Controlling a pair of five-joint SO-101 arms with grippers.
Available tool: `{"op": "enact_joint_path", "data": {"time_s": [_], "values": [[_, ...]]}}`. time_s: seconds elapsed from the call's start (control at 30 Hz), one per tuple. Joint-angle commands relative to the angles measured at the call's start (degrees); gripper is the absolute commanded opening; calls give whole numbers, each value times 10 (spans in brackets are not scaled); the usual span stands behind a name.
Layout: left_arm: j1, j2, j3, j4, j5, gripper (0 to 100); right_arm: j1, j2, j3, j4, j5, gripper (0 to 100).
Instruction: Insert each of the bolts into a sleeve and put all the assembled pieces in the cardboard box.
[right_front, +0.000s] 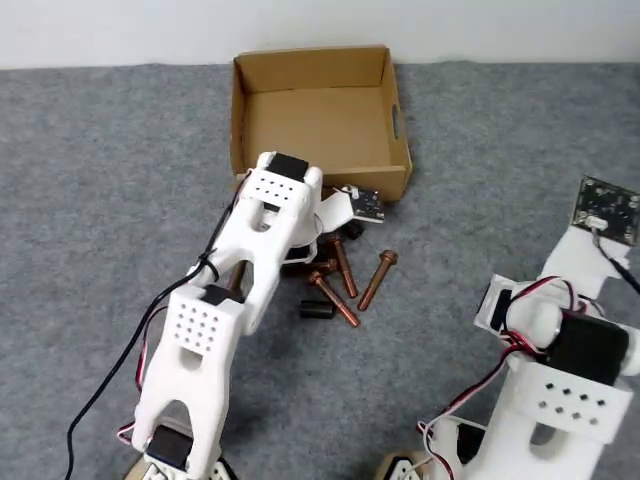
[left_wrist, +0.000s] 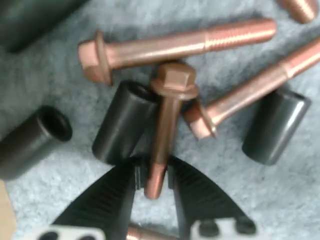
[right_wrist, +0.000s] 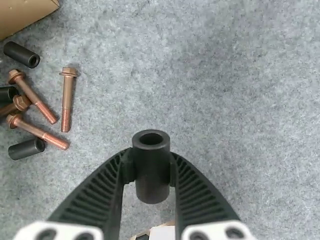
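Copper metal bolt (left_wrist: 167, 115) lies with its tip between the part-open left jaws, in the pile just below the brown cardboard box (right_front: 312, 58) mid-frame, while the right jaws hug a black round sleeve (right_wrist: 151, 185), so next it probably needs lifting and lining up.

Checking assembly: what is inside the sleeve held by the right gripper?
The sleeve in the right gripper shows an open, dark bore with no bolt head at its mouth. Deeper inside is shadowed and cannot be seen.
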Motion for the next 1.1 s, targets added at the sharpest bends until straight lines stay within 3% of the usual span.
{"op": "enact_joint_path", "data": {"time_s": [0.0,0.17,1.07], "values": [[51,14,-59,5,9,79,5,-8,-3,22,-5,9],[74,33,-107,6,46,79,5,-8,-3,22,-5,9],[165,37,-124,-10,65,81,4,-13,-3,22,-5,9]]}}
